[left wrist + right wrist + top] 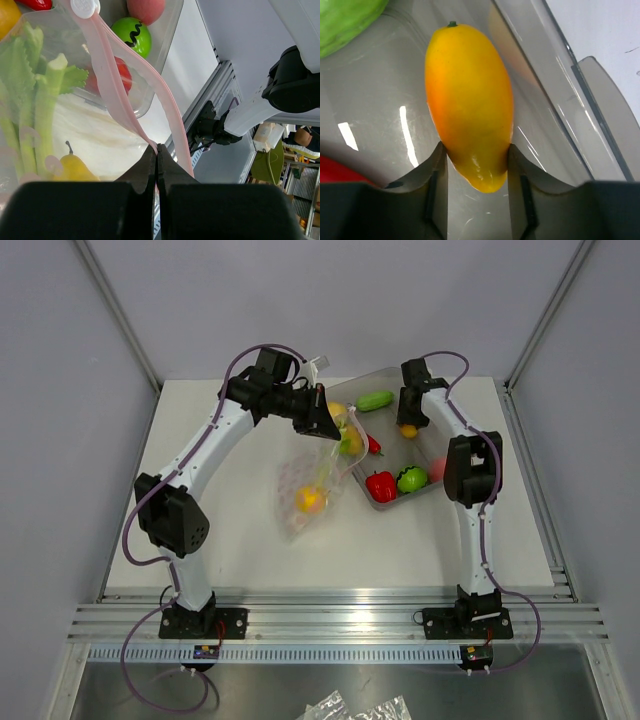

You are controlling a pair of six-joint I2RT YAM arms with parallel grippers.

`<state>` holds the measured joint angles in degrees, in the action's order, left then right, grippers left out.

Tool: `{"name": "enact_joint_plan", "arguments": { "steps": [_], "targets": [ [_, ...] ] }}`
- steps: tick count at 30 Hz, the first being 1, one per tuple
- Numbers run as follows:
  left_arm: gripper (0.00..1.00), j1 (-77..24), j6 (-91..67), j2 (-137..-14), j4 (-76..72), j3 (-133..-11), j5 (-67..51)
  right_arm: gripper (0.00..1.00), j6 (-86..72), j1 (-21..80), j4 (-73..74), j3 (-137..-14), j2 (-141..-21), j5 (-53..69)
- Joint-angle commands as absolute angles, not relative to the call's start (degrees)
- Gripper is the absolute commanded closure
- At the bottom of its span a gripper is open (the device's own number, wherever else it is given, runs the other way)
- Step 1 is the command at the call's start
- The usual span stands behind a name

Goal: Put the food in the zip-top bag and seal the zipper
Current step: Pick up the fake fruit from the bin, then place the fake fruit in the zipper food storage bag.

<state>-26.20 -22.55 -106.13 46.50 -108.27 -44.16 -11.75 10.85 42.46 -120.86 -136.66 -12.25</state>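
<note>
The zip-top bag (305, 485) hangs slanted from my left gripper (335, 425), which is shut on its rim. In the left wrist view the left gripper (157, 150) pinches one side of the pink zipper (112, 85), and the bag's mouth gapes. Celery (42, 100) and a yellow pear (72, 167) show through the plastic. My right gripper (408, 426) is down in the grey tray (385, 504). Its fingers (440, 165) press both sides of a yellow-orange mango (470, 100).
The tray also holds a green cucumber (375, 400), a red pepper (380, 485), a small toy watermelon (411, 480), a pink fruit (437, 470) and a red chili (373, 445). The bag's white slider (84, 7) sits at the zipper's far end.
</note>
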Motion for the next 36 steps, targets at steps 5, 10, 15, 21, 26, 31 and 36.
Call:
{"name": "enact_joint_plan", "arguments": {
  "steps": [5,10,15,21,26,31,36],
  "targets": [
    [1.00,-26.10,-22.85,-103.01,43.95,-107.75,-45.35,0.73,-13.80,10.99,37.01,-112.42,-124.73,-9.58],
    [1.00,-26.10,-22.76,-102.57,43.60,-107.49,-45.26,0.76,-15.37,10.99,36.39,-105.66,-116.12,-7.74],
    [1.00,-25.93,-22.76,-103.01,43.42,-107.49,-45.26,0.76,-18.10,11.07,34.54,-96.26,-104.54,-2.74],
    [1.00,-25.93,-22.68,-102.83,43.33,-107.14,-45.44,0.73,-19.95,13.96,35.85,-92.19,-88.63,4.56],
    [1.00,-25.93,-22.50,-102.48,43.51,-107.14,-45.00,0.72,-20.30,20.99,38.93,-93.69,-82.45,4.66],
    [1.00,-25.93,-22.59,-102.39,43.33,-107.05,-44.82,0.71,-22.93,27.85,38.41,-92.38,-81.65,6.59],
    [1.00,-25.84,-22.68,-101.60,43.33,-106.96,-44.56,0.72,-25.48,30.14,36.13,-88.25,-82.97,8.87]
  ]
}}
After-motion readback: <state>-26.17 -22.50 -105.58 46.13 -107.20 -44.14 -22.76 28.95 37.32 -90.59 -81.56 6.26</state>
